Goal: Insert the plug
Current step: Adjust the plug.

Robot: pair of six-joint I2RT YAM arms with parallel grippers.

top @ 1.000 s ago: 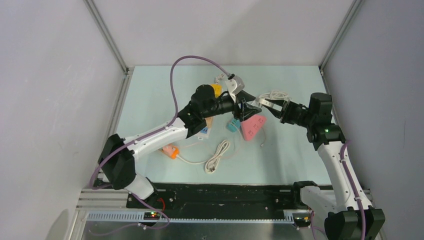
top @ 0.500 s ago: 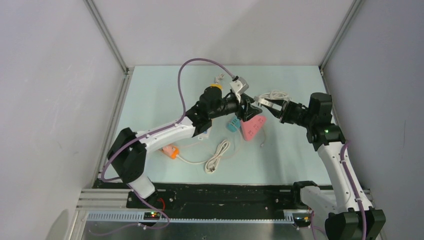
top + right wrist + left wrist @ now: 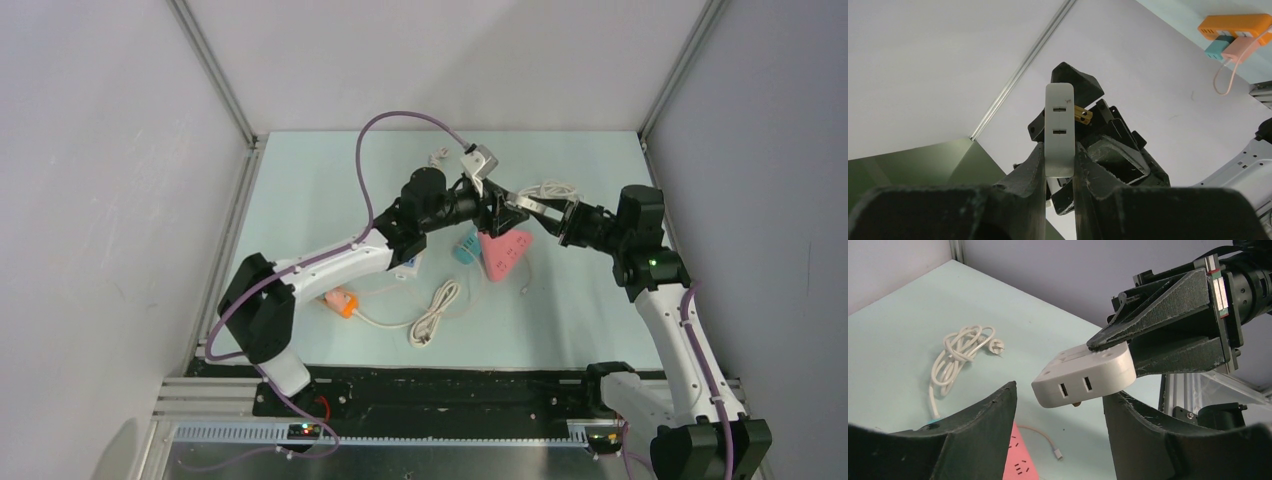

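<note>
While right fingers [image 3: 1020,175] stay pinched on the white adapter [image 3: 1088,375], left fingers [image 3: 973,430] spread, nearer it than a second ago

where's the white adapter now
The white adapter hangs mid-air at top-view centre, clamped in the right gripper, facing the open left gripper, above the pink power strip.

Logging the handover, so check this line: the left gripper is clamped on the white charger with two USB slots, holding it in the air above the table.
One thing is wrong: the right gripper, not the left, is clamped on the white charger, holding it in the air above the table. The left wrist view shows the left gripper open, not touching it.
</note>
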